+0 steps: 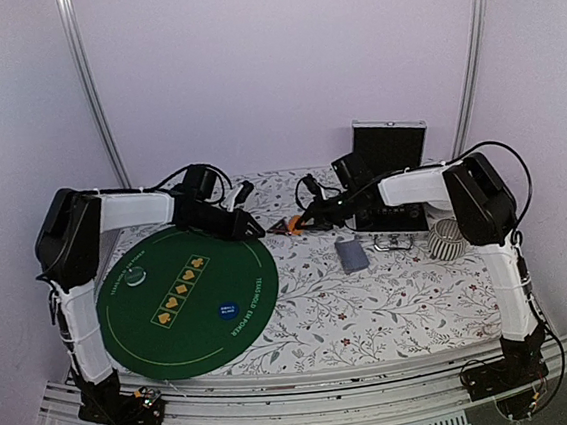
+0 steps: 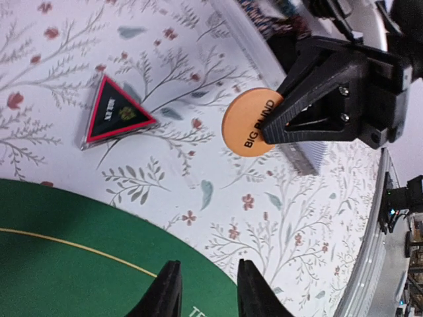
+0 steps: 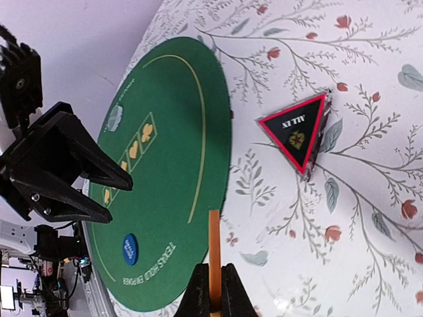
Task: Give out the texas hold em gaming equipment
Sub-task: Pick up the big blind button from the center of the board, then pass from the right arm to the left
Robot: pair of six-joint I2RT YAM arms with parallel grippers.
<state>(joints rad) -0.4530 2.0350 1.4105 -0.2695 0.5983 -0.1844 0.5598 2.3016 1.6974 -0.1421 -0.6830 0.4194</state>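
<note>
One orange disc (image 2: 246, 125), lettered BIG BLIND, sits clamped edge-on in the right pincer (image 3: 213, 285), over the floral surface (image 1: 373, 304) beyond the green mat (image 1: 189, 327). One red-edged triangular marker (image 2: 115, 112) lies flat near it, apart. One blue disc (image 1: 228, 311) rests on the mat. One grey-blue card stack (image 1: 351, 254) lies right of the mat. Left pincer (image 2: 206, 287): fingers apart, empty, over the mat's edge.
</note>
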